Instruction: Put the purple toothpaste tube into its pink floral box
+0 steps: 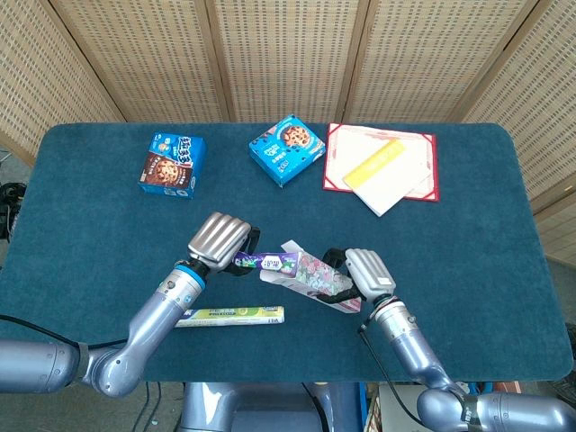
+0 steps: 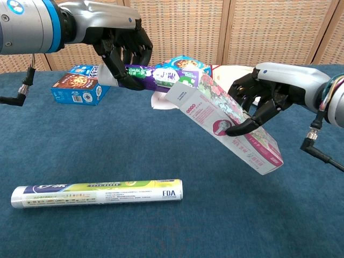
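Item: purple toothpaste tube [image 2: 156,77], gripped near its cap in my left hand [image 2: 121,45], level, tail at the box mouth. Item: pink floral box [image 2: 228,124], clasped mid-air by my right hand [image 2: 263,99], open end tilted up-left to receive it.

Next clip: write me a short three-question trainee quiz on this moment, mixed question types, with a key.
1. True or false: the left hand holds the purple toothpaste tube.
2. Which hand holds the pink floral box? A) left hand B) right hand C) neither
3. Fill in: the green and white tube lies on the ____.

Key:
1. True.
2. B.
3. Table; it lies flat on the blue cloth, near the front edge, untouched by either hand.
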`<state>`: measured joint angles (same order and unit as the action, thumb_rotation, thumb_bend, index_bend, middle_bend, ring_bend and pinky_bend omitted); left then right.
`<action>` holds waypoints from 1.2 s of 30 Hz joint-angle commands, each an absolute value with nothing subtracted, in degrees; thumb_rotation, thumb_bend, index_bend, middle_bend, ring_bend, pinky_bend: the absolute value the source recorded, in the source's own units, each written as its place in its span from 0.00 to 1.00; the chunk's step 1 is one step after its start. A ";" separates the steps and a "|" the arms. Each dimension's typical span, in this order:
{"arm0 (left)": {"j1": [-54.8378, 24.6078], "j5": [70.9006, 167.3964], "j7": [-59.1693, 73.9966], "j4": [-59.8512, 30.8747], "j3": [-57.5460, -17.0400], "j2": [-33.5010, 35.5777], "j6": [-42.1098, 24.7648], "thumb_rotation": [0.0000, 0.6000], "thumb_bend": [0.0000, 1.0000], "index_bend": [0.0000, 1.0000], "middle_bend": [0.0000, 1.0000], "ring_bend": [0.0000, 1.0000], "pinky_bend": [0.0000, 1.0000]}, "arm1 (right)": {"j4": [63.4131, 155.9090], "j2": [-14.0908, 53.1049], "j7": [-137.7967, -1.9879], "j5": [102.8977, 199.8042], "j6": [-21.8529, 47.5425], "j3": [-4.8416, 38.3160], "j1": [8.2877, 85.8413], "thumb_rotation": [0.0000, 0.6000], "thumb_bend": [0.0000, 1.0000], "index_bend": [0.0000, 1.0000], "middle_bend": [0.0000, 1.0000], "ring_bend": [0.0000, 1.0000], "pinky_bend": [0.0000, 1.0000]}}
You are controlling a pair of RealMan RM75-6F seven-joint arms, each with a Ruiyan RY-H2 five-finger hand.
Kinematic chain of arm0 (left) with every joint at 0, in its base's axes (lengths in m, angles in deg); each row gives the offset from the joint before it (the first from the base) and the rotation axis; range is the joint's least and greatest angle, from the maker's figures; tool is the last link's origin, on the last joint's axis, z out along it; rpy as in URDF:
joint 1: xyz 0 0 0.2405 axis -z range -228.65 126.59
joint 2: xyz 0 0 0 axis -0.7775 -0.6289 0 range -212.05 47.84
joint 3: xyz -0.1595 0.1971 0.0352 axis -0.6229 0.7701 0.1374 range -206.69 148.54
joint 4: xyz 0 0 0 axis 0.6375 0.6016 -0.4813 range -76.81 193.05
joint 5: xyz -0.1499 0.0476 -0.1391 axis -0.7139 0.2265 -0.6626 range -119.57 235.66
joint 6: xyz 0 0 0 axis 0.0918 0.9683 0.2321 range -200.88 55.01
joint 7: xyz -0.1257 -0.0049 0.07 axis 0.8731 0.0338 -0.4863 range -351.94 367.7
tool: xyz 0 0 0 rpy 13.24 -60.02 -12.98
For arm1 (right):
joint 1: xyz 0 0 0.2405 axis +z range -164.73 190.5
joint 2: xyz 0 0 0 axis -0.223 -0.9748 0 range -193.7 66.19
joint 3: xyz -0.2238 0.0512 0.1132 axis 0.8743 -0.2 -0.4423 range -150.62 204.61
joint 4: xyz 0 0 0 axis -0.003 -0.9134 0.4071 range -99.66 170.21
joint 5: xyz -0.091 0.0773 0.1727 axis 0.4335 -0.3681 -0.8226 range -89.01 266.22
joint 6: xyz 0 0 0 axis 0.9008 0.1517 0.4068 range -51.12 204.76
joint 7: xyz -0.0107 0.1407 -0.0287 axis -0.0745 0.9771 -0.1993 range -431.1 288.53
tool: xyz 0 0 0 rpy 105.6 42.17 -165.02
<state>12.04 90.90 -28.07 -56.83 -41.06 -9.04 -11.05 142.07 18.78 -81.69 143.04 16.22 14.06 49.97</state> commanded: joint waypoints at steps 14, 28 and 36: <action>14.68 80.55 -25.70 -58.78 -44.30 -13.10 -15.12 1.00 0.38 0.85 0.66 0.55 0.51 | 142.46 18.99 -82.31 143.44 15.85 14.11 50.24 1.00 0.12 0.58 0.53 0.44 0.54; 20.72 71.48 -31.03 -62.99 -44.48 -19.15 -16.47 1.00 0.40 0.85 0.67 0.55 0.51 | 142.07 19.95 -82.52 143.15 16.10 14.27 50.61 1.00 0.12 0.58 0.53 0.44 0.54; 23.70 67.03 -32.62 -63.56 -44.40 -20.22 -17.27 1.00 0.40 0.85 0.67 0.55 0.51 | 142.20 19.87 -82.50 143.13 15.82 14.17 50.52 1.00 0.12 0.58 0.53 0.44 0.54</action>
<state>23.27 67.41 -32.21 -63.45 -44.56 -20.05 -17.19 142.14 19.92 -82.55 143.14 15.83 14.19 50.54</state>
